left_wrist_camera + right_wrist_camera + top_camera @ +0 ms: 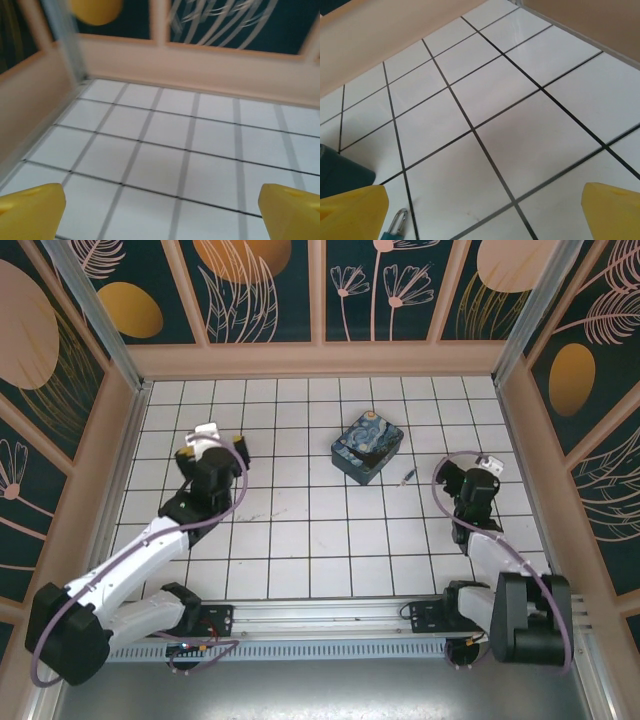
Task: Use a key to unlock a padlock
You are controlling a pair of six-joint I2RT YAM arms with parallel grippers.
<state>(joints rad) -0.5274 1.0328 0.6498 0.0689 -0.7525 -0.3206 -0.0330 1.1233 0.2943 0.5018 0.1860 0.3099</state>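
The padlock (406,478) is a tiny silvery thing lying on the white tiles just right of the painted box. In the right wrist view its silvery shackle (398,221) pokes up at the bottom edge, with a teal part below it, close to my left fingertip (351,210). I cannot make out the key. My right gripper (472,461) hangs open to the right of the padlock, and its yellow tips (482,212) have bare tile and the padlock's shackle in view between them. Over the left side of the floor my left gripper (222,437) is open too, its tips (162,212) wide apart above bare tile.
A dark blue box (367,447) painted with swirls and stars stands at the middle back; its corner (340,175) shows in the right wrist view. Peach walls (320,360) ring the tiled floor, and one (200,65) is close ahead of the left gripper.
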